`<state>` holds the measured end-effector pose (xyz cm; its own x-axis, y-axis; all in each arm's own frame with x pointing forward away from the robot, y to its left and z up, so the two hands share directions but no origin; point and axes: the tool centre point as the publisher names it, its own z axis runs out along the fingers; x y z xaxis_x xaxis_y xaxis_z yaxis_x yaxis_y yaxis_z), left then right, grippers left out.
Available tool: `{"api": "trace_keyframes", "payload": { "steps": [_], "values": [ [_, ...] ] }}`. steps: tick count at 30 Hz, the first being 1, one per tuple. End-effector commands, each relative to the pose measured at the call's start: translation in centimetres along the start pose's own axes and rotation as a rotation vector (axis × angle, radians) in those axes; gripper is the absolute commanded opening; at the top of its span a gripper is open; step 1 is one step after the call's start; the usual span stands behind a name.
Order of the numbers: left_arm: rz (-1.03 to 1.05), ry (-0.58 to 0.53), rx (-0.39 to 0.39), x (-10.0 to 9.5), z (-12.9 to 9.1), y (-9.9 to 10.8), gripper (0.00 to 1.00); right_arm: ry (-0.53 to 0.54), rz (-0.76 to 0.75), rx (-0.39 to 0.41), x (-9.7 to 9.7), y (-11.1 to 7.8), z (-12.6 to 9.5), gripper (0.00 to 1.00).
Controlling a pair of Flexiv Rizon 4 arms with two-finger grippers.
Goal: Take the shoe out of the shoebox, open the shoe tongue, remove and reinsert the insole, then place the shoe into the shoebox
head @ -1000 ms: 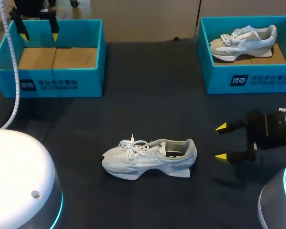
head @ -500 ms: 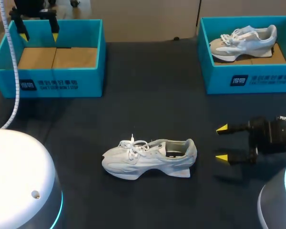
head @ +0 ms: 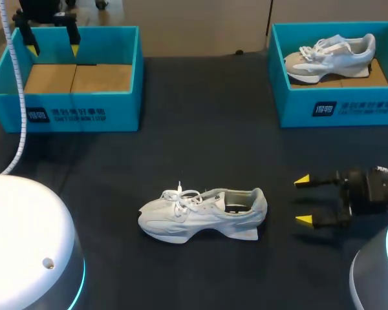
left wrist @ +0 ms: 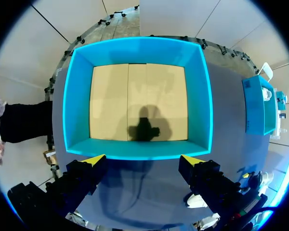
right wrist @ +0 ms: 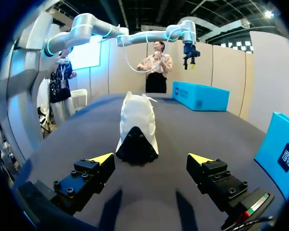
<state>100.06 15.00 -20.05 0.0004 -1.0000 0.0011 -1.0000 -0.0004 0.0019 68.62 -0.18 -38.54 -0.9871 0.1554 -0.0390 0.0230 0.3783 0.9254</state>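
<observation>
A white shoe (head: 204, 213) lies on its sole in the middle of the dark table, toe to the left, heel to the right. My right gripper (head: 303, 201) stands open just right of the heel, low over the table, fingers pointing at it. In the right wrist view the shoe (right wrist: 137, 126) sits ahead of that open gripper (right wrist: 151, 159), heel first. The empty blue shoebox (head: 74, 76) is at the back left; my left gripper (head: 52, 40) hangs open above its far rim. From the left wrist, the box (left wrist: 139, 96) lies below the gripper (left wrist: 141, 159), cardboard floor bare.
A second blue shoebox (head: 336, 71) at the back right holds another white shoe (head: 333, 55). A white cable (head: 16, 103) hangs down along the left box. White arm bases fill the lower corners (head: 26, 245).
My right gripper has sunk slightly toward the table and turned a little at the wrist, staying open right of the heel. The shoe and left arm have not moved.
</observation>
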Motion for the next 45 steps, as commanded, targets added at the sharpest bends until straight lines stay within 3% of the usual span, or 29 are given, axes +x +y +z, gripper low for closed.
{"api": "trace_keyframes", "payload": {
  "steps": [1,11,45],
  "values": [
    [0.0,0.0,0.001,0.0,0.0,0.0,1.0,0.002,0.0,0.0,-0.2,-0.3,0.5,1.0],
    [0.0,0.0,0.001,0.0,0.0,0.0,1.0,0.012,-0.009,-0.047,0.2,-0.2,0.8,1.0],
    [0.0,0.0,0.001,0.0,0.0,0.0,1.0,0.057,-0.053,-0.099,1.8,1.0,7.6,1.0]
  ]
}}
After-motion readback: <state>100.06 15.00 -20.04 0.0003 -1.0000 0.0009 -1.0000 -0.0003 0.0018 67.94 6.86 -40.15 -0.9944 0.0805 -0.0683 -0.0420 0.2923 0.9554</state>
